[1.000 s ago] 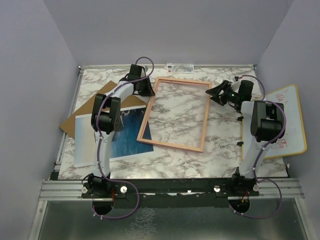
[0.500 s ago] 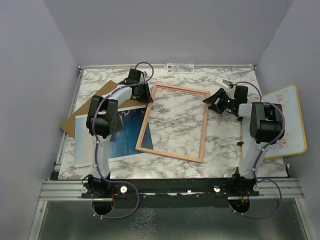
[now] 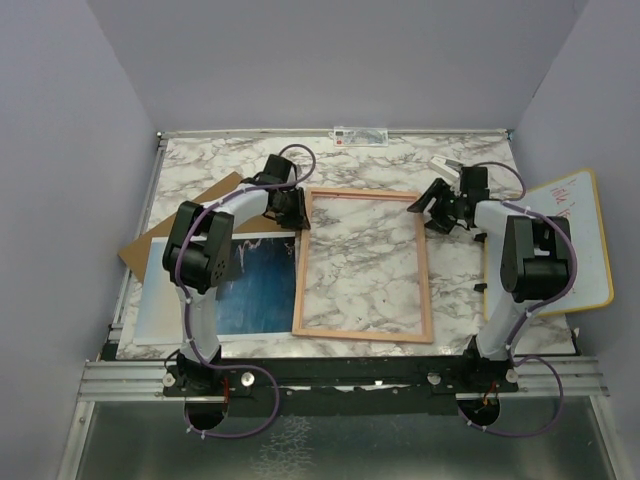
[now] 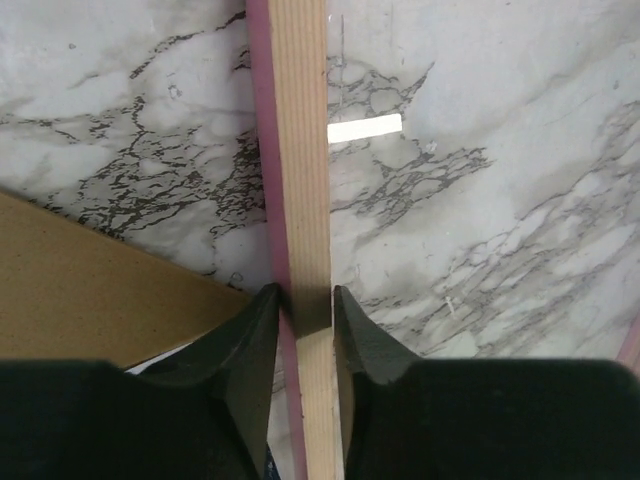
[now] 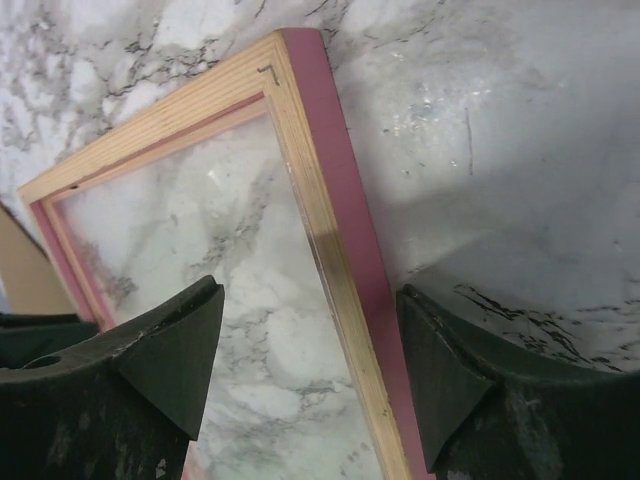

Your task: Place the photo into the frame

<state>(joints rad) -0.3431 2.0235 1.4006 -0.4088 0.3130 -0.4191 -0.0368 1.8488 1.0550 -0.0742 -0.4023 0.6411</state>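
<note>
Left gripper [image 4: 305, 300] clamps the left rail of the frame [image 3: 365, 262], lying flat at centre; right gripper [image 5: 310, 295] gapes, holding nothing, over its far-right corner. A one-sided pull could swing it onto the photo [image 3: 245, 290] just left

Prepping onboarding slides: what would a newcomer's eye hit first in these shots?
The big pink-and-wood frame lies flat in the centre, its pane clear. The left fingers pinch its left rail near the far corner, while the right fingers stand open either side of its right rail. The blue sea photo lies just left of the frame, not yet in it.
</note>
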